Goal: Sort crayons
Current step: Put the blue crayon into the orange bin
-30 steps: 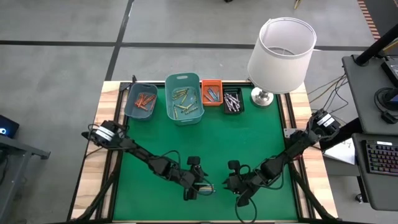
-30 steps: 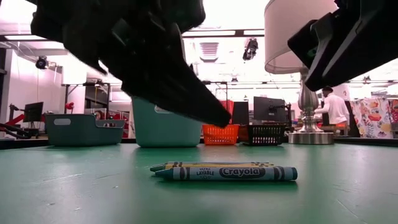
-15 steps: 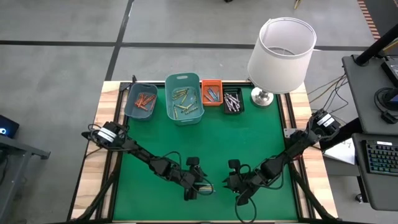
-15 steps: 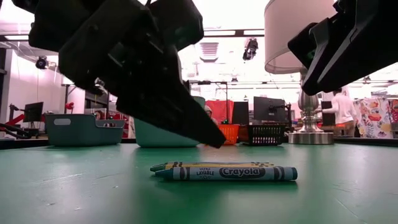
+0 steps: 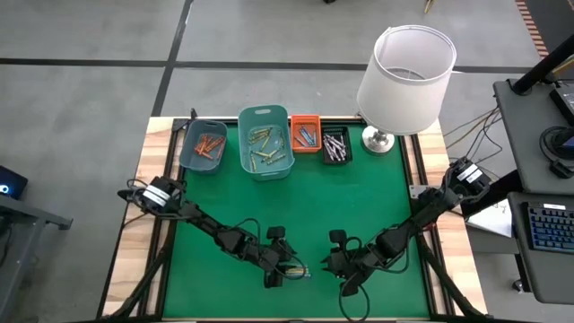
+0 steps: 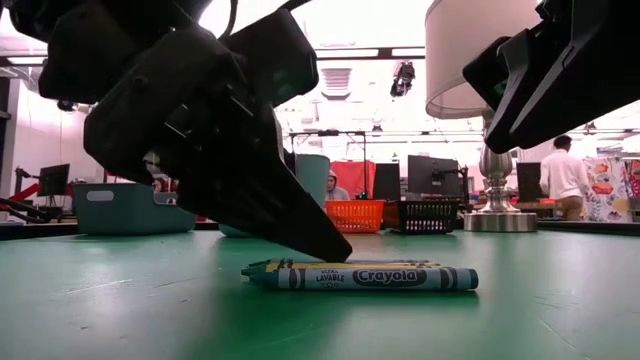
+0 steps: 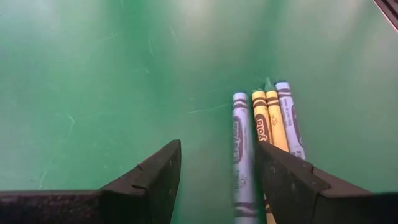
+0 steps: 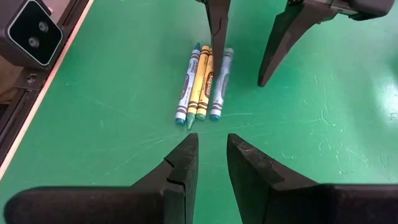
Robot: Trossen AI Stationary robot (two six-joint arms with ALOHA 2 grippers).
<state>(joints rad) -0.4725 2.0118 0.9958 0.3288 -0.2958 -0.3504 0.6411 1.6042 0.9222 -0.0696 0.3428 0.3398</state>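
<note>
Several crayons [image 8: 204, 84], blue, yellow, green-tipped and grey-blue, lie side by side flat on the green mat near the table's front edge [image 5: 298, 270]. My left gripper [image 7: 217, 152] is open and low over them, slanting down. A blue crayon [image 7: 239, 149] lies between its fingers, and one finger [image 7: 292, 186] covers the near ends of the yellow ones. My right gripper [image 8: 211, 142] hangs above the mat just to the right of the crayons, narrowly open with nothing between its fingers. My left gripper has one fingertip [image 8: 218, 53] over about the middle of the crayons' length, between a yellow one and the grey-blue one, slanting down from the table's left. In the low view that tip [image 6: 338, 252] ends just at the crayons' top. I cannot tell whether it touches.
Along the far edge stand a dark teal bin [image 5: 203, 146], a taller teal bin [image 5: 265, 152], a small orange bin [image 5: 305, 135] and a black bin [image 5: 335, 145], each with crayons inside. A white-shaded lamp [image 5: 405, 72] stands at the far right. Bare green mat lies between.
My left gripper has sunk toward the crayons, staying open; in the low view its fingertip has come from well above them to their top. The crayons lie where they were.
</note>
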